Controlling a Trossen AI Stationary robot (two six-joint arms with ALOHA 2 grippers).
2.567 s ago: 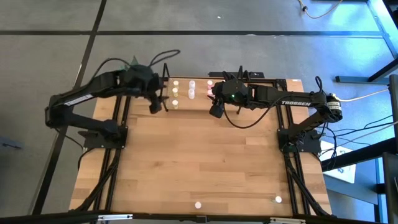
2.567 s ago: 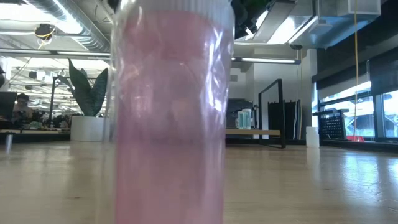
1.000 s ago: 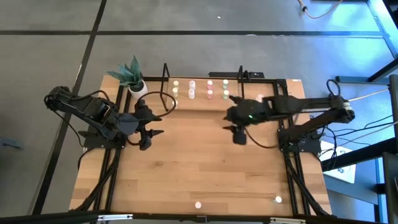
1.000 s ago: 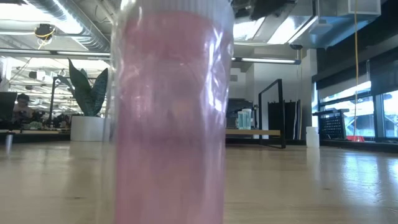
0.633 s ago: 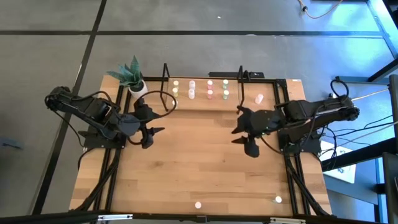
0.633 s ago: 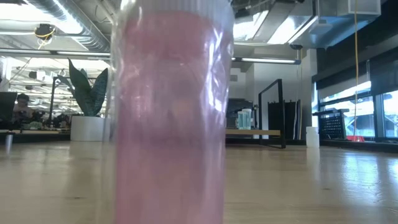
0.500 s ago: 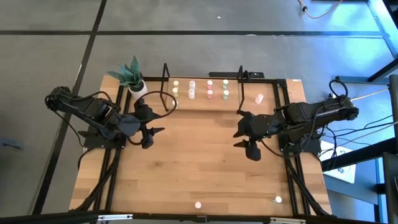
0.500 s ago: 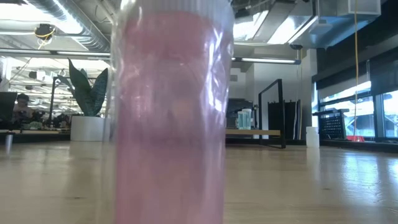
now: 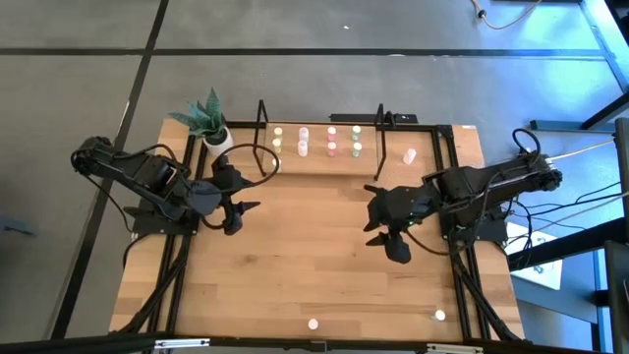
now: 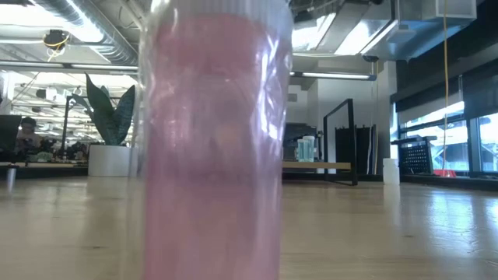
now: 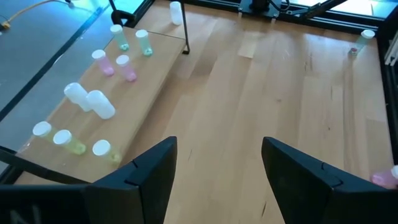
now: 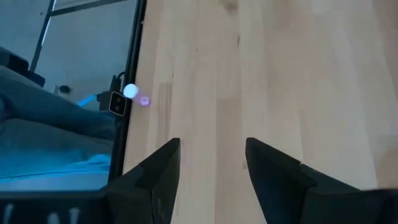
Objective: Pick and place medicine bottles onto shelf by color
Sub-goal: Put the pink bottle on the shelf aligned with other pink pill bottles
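The shelf [image 9: 316,163] stands at the table's far edge with several medicine bottles upright on its board: yellowish [image 11: 68,142], white [image 11: 99,104], pink [image 11: 126,67] and greenish [image 11: 144,42]. A white bottle [image 9: 410,155] lies on the table right of the shelf. A pink bottle [image 9: 314,323] stands at the near edge, filling the low view [image 10: 214,140], and a greenish one [image 9: 439,316] stands to its right. My left gripper [image 9: 246,202] hangs open above the table's left part. My right gripper [image 9: 369,214] hangs open above the middle right. Neither holds anything.
A potted plant [image 9: 211,123] stands at the far left corner beside the shelf. Black frame rails [image 9: 462,285] run along both sides of the table. The bare wooden top [image 9: 314,265] lies between the grippers and the near edge.
My right gripper has drawn away from the shelf toward the table's near and right edges and has turned so that it points more toward the left. Its fingers have stayed open. The bottles have kept still.
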